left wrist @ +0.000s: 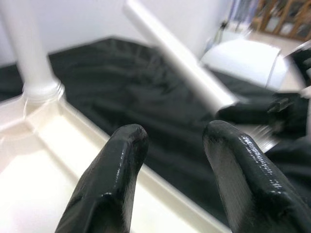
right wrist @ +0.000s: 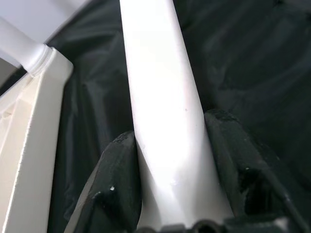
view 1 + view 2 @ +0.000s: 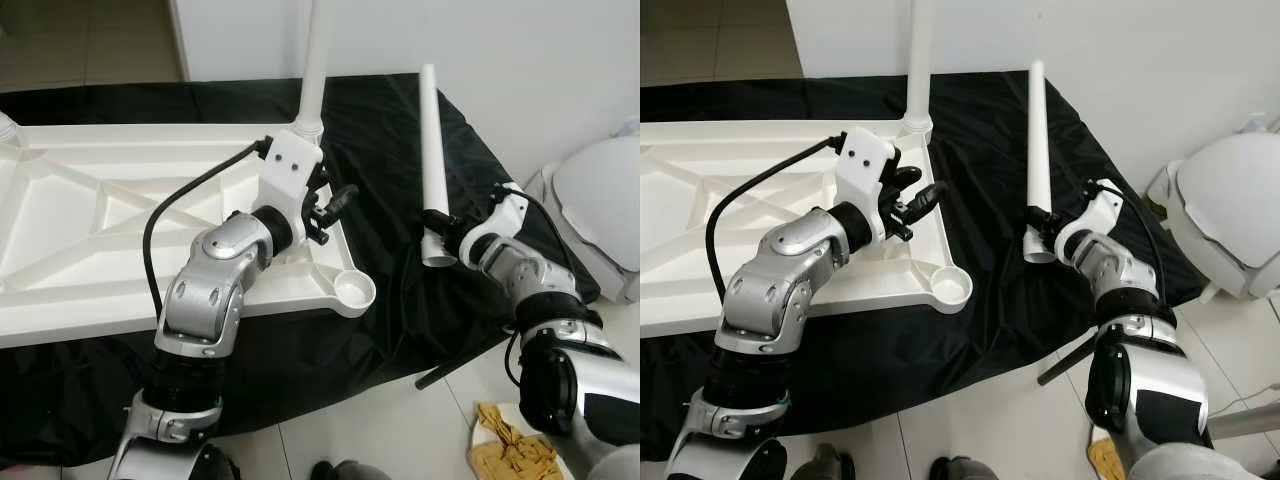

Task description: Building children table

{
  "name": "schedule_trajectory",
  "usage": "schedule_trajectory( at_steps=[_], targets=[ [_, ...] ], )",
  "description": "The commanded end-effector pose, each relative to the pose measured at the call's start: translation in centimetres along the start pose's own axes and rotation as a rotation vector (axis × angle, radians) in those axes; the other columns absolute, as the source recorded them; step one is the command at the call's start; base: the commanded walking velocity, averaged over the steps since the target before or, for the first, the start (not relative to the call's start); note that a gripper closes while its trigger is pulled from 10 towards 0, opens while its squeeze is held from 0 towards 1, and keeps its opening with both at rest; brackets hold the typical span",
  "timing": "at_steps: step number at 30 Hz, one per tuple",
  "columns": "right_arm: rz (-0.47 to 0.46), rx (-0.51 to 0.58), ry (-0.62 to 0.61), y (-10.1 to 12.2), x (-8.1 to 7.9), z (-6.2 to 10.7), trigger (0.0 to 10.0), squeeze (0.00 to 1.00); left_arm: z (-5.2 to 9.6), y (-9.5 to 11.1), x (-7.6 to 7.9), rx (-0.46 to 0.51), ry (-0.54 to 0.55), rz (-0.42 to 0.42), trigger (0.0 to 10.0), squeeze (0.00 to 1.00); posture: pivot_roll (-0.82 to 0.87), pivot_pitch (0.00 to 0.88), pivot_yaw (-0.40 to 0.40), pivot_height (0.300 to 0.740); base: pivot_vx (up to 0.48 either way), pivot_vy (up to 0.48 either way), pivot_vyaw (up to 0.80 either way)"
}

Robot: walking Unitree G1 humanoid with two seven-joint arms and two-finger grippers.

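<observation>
A black cloth (image 3: 400,290) covers the desk; the upturned white tabletop (image 3: 90,230) lies on it, toward the left edge.

Bright even daylight, soft shadows, left wrist view motion-blurred

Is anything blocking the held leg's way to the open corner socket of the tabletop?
Nothing visible: only black cloth lies between the table leg, gripped by the right gripper, and the open corner socket. The left gripper hovers open over the tabletop.
</observation>
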State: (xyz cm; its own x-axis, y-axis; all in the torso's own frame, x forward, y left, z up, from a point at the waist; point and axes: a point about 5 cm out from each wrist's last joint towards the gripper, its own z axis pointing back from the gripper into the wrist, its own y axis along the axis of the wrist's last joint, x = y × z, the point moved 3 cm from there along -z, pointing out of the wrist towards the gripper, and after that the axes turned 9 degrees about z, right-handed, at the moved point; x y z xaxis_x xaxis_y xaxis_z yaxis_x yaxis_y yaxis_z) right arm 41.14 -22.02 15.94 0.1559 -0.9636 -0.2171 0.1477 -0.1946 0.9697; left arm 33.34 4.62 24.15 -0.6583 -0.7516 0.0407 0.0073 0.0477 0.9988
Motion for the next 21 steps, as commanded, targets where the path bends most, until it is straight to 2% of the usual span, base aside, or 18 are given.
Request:
schedule_trajectory(
  at_steps=[1, 3, 7, 10, 11, 13, 14, 20, 21],
  targets=[
    [-0.004, 0.014, -0.022, -0.4, 0.6, 0.4, 10.0, 0.0, -0.1, -0.6, -0.4, -0.01, 0.055, 0.01, 10.0, 0.0, -0.07, 0.087, -0.052, 0.74, 0.0, 0.0, 0.0],
    [-0.009, 0.045, -0.029, -0.3, 0.6, 0.6, 10.0, 0.0, 0.0, -0.2, -0.5, 0.03, 0.053, 0.028, 10.0, 0.0, -0.07, 0.086, -0.051, 0.74, 0.0, 0.0, 0.0],
    [-0.01, 0.122, 0.018, 0.6, 0.0, 1.0, 10.0, 0.0, 0.0, -0.8, -0.8, -0.009, 0.057, 0.037, 10.0, 0.0, -0.09, 0.077, -0.041, 0.74, 0.0, 0.0, 0.0],
    [0.026, 0.187, 0.044, 1.4, -0.7, 1.3, 10.0, 0.0, -0.2, -0.9, -1.1, -0.018, 0.057, 0.029, 10.0, 0.0, -0.09, 0.076, -0.035, 0.74, 0.0, 0.0, 0.0],
    [0.038, 0.225, 0.061, 1.8, -1.1, 1.5, 10.0, 0.0, -0.1, -0.7, -0.7, 0.006, 0.004, 0.071, 10.0, 0.0, -0.09, 0.075, -0.037, 0.74, 0.0, 0.0, 0.0],
    [0.044, 0.247, 0.072, 2.0, -1.3, 1.7, 10.0, 0.0, 0.0, -0.5, -0.5, 0.027, -0.035, 0.101, 10.0, 0.0, -0.09, 0.074, -0.036, 0.74, 0.0, 0.0, 0.0],
    [0.048, 0.268, 0.089, 2.3, -1.7, 1.8, 10.0, 0.0, 0.1, -0.4, -0.3, 0.036, -0.059, 0.134, 10.0, 1.0, -0.09, 0.072, -0.036, 0.74, 0.0, 0.0, 0.0],
    [0.074, 0.302, 0.114, 2.6, -2.4, 2.0, 10.0, 0.0, 0.1, -0.3, -0.4, 0.04, -0.065, 0.149, 10.0, 1.0, -0.09, 0.067, -0.038, 0.74, 0.0, 0.0, 0.0],
    [0.125, 0.344, 0.134, 2.9, -3.2, 2.4, 10.0, 0.0, 0.2, -0.1, -0.4, 0.049, -0.057, 0.156, 10.0, 1.0, -0.08, 0.059, -0.044, 0.74, 0.0, 0.0, 0.0]
  ],
)
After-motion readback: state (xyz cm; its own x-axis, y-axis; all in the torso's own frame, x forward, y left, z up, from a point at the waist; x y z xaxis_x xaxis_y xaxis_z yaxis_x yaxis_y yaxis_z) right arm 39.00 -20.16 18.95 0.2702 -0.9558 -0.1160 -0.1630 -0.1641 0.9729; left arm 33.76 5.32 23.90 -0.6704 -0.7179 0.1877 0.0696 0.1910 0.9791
